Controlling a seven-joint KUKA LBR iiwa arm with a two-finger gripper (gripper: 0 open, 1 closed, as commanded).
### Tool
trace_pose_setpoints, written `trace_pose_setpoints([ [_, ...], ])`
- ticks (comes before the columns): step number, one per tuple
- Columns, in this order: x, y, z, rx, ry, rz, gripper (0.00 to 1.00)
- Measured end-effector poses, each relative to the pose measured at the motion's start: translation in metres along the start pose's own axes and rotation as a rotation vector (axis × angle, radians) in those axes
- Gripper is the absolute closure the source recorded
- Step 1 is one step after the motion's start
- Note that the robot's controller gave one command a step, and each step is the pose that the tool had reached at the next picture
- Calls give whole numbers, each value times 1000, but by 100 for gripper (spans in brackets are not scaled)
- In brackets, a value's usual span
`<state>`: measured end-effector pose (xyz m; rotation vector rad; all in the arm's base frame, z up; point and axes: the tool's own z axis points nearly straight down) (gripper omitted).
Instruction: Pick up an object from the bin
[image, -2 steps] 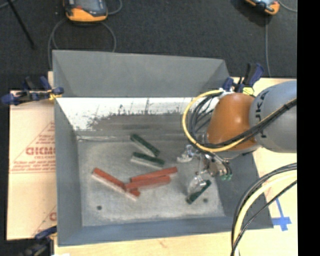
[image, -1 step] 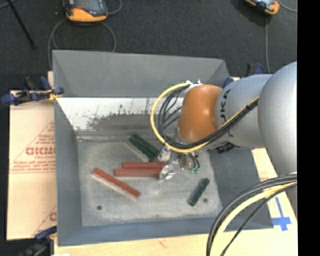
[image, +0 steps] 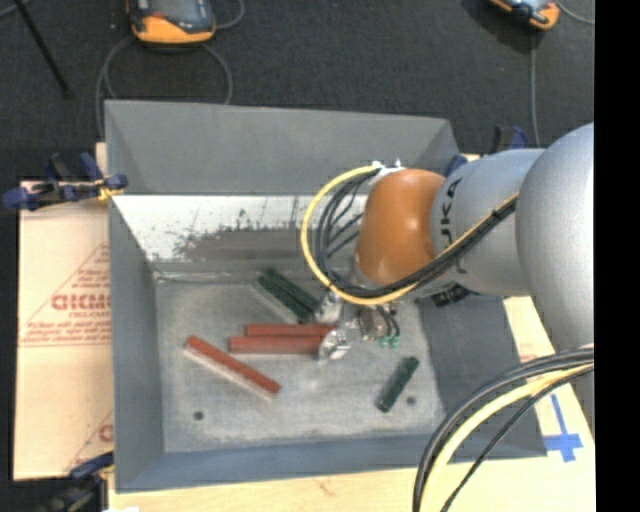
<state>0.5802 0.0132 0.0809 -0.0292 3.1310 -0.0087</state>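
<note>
The gripper (image: 336, 344) is low in the grey metal bin (image: 135, 330), under the arm's orange wrist cover (image: 398, 235) and its looped yellow cables (image: 325, 215). The wrist and cables hide much of the tool, so it cannot be told whether the jaws are spread or pressed together, or whether anything sits between them.

The things nearest the jaws are two reddish-brown bars lying side by side on the bin floor, their right ends reaching up to the tool's tip. The upper reddish-brown bar (image: 285, 329) runs away from the jaws toward the view's left. The lower reddish-brown bar (image: 270, 344) lies touching it or just beside it and reaches a little further left. Whether the tip touches either bar cannot be told.

Further from the jaws on that same side, and nearer the bin's front wall, a third red bar (image: 232, 364) lies slanted and apart from the pair. Behind the jaws, toward the back wall, a dark green bar (image: 288, 292) lies slanted near the cables. On the other side of the jaws and nearer the front, a second dark green bar (image: 397, 384) lies alone, well apart from the rest.
</note>
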Motion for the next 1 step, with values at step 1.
trace_pose_setpoints([
  [1,-27,8,-164,-4,-2,-59,100],
])
